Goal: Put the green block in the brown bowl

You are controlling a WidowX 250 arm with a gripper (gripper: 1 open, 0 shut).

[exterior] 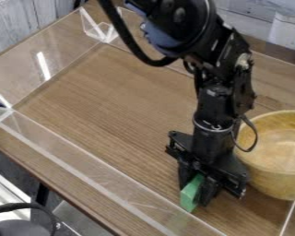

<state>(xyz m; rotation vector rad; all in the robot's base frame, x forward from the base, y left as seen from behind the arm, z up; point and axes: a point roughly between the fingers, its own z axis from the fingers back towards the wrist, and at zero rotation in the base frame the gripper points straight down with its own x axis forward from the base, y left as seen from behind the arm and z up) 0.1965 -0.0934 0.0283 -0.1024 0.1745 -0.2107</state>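
From my end, the one container I have in full concern is the brown bowl [278, 147], a round, light wooden one with a thick rim, standing upright at the right side of my view and cut off by its edge. The part of its smooth inside that I can see is bare pale wood; I can't vouch for the part beyond the picture.

The green block [191, 194] is outside the bowl, down at the front of the wooden table [107, 111], to the left of the bowl's near side. I see one bright green end of it poking out below my claw [197, 187]; the rest is hidden behind the dark fingers. The claw points down and is clenched on the block, as far as I can make out, though the contact itself is buried in dark parts. I can't tell whether the block touches the tabletop.

My black arm [194, 37] reaches in from the top, its lower part close beside the bowl's left rim. A black cable [129, 37] loops off to its left. Clear strips [95, 175] run along the table's front edge, passing near the block.
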